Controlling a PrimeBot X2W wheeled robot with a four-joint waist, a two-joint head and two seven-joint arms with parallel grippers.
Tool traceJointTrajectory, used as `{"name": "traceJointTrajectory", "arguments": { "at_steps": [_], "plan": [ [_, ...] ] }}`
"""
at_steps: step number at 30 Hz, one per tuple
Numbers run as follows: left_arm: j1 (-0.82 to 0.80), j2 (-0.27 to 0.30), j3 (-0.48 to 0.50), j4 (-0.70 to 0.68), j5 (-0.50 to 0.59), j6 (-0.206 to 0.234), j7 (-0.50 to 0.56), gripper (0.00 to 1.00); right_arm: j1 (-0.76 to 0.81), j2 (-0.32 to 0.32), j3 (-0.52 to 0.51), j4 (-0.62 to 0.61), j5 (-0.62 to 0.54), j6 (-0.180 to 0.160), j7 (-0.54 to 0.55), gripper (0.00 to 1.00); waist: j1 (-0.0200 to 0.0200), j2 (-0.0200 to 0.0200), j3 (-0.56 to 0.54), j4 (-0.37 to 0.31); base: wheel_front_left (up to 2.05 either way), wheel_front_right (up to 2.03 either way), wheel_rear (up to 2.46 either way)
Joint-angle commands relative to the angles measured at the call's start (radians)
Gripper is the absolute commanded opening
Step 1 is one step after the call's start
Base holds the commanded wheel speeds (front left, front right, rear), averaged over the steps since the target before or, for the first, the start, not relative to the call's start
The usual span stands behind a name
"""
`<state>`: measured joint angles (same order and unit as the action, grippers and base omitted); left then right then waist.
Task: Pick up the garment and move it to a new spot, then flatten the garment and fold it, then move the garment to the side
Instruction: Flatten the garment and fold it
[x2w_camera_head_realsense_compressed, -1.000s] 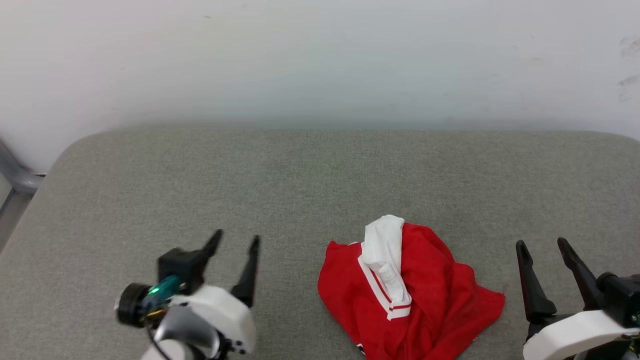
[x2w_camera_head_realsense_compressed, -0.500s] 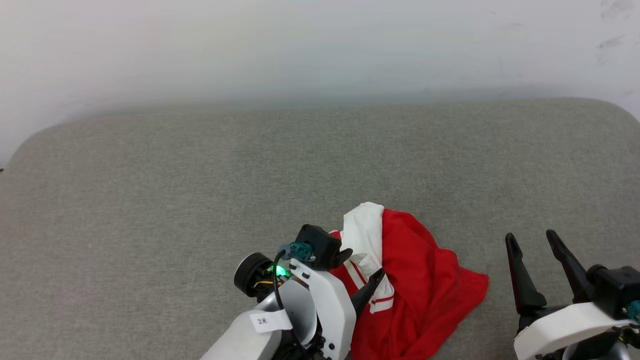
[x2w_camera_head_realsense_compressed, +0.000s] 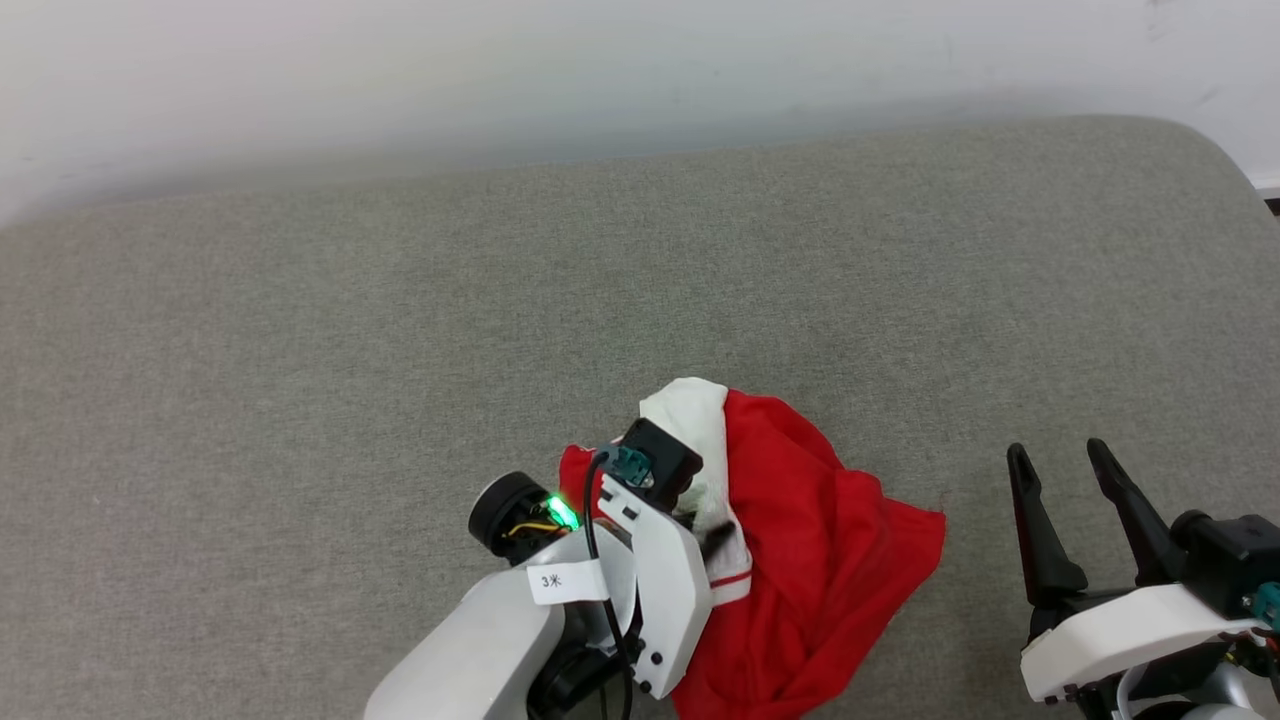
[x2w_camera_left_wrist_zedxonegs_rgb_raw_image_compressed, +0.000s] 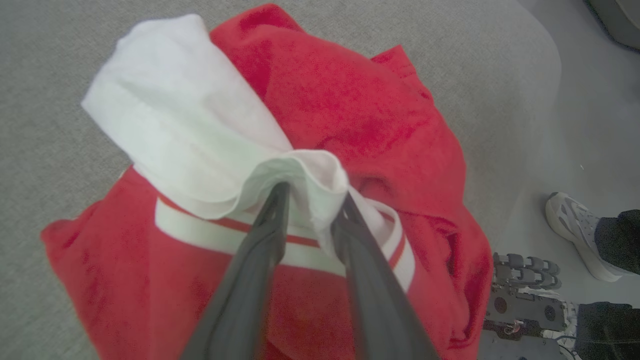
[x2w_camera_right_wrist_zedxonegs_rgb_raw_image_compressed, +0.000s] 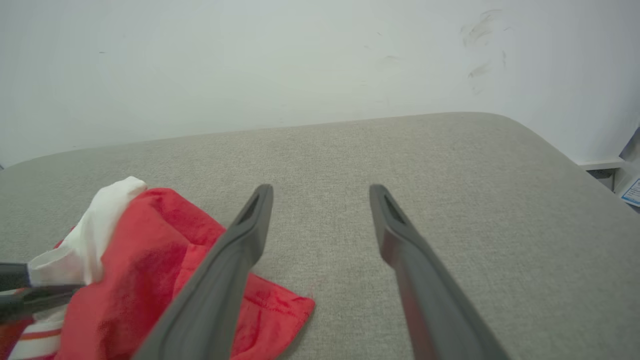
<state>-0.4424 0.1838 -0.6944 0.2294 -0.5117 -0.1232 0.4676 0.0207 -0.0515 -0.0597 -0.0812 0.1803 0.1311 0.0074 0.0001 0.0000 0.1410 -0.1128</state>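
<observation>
- The garment (x2w_camera_head_realsense_compressed: 820, 540) is lying crumpled on the grey fabric-covered counter (x2w_camera_head_realsense_compressed: 300, 350), towards its near edge and right of centre. A white sleeve (x2w_camera_left_wrist_zedxonegs_rgb_raw_image_compressed: 175, 110) is sitting on top of the red body.
- The left gripper (x2w_camera_left_wrist_zedxonegs_rgb_raw_image_compressed: 314, 192) is standing over the heap with its jaws drawn part-way in. It is pinching a raised fold of the white sleeve between its two fingers, just above the striped trim (x2w_camera_left_wrist_zedxonegs_rgb_raw_image_compressed: 200, 225).
- The hold is looking shallow. Only the sleeve's edge is lying between the fingertips, and the red body is not sharing in the grip.
- The right gripper (x2w_camera_head_realsense_compressed: 1056, 450) is hovering with its jaws spread wide and nothing in them. It is sitting apart from the garment's right-hand corner.
- Judgement: the step in hand is the pick-up for the move to a new spot.
- Recommendation: the jaws should be firm on the fold before any rise.
- The lift should go straight up and slowly, so the sleeve is not slipping out under the weight of the hanging cloth.
- The carry should clear the counter, so the tail is not dragging or snagging.
- A person's shoe (x2w_camera_left_wrist_zedxonegs_rgb_raw_image_compressed: 570, 220) is showing on the floor beyond the counter's edge, so any swing that way is calling for care.
</observation>
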Motion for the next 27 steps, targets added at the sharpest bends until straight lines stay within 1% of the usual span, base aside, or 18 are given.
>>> {"name": "traceJointTrajectory", "arguments": {
  "at_steps": [1, 4, 6, 11, 16, 21, 24, 27],
  "plan": [
    [-0.017, 0.009, 0.001, -0.002, 0.007, -0.002, -0.007, 0.0, -0.011, 0.002, -0.003, 0.008, 0.005, -0.001, -0.007, 1.0, -0.0001, 0.0, 0.001, 0.002, 0.0, 0.0, 0.0],
    [-0.031, 0.02, 0.016, -0.013, 0.015, 0.002, -0.045, 0.0, -0.02, 0.002, -0.008, 0.022, 0.008, -0.001, -0.018, 1.0, -0.0001, 0.0, -0.002, 0.013, 0.0, 0.0, 0.0],
    [-0.037, 0.033, 0.036, -0.016, 0.021, 0.014, -0.071, 0.0, -0.023, 0.002, -0.011, 0.034, 0.01, -0.001, -0.02, 1.0, -0.0001, 0.0, -0.011, 0.023, 0.0, 0.0, 0.0],
    [-0.03, 0.099, 0.095, -0.028, 0.032, 0.055, -0.107, 0.0, -0.021, 0.002, -0.012, 0.057, 0.01, -0.001, -0.028, 1.0, -0.0001, 0.0, -0.04, 0.05, 0.0, 0.0, 0.0],
    [0.03, 0.192, 0.184, -0.078, 0.025, 0.127, -0.129, 0.0, -0.005, 0.002, -0.025, 0.063, 0.008, -0.001, -0.031, 1.0, -0.0001, 0.0, -0.058, 0.076, 0.0, 0.0, 0.0],
    [0.165, 0.272, 0.281, -0.127, -0.014, 0.215, -0.139, 0.0, 0.0, 0.002, -0.041, 0.061, 0.008, -0.001, -0.029, 1.0, -0.0001, 0.0, -0.068, 0.1, 0.0, 0.0, 0.0],
    [0.265, 0.293, 0.331, -0.135, -0.051, 0.259, -0.154, 0.0, -0.001, 0.002, -0.041, 0.061, 0.011, -0.001, -0.029, 1.0, -0.0001, 0.0, -0.071, 0.105, 0.0, 0.0, 0.0],
    [0.361, 0.284, 0.367, -0.116, -0.098, 0.288, -0.171, 0.0, 0.0, 0.002, -0.041, 0.058, 0.01, -0.001, -0.028, 1.0, -0.0001, 0.0, -0.072, 0.109, 0.0, 0.0, 0.0]
  ]
}}
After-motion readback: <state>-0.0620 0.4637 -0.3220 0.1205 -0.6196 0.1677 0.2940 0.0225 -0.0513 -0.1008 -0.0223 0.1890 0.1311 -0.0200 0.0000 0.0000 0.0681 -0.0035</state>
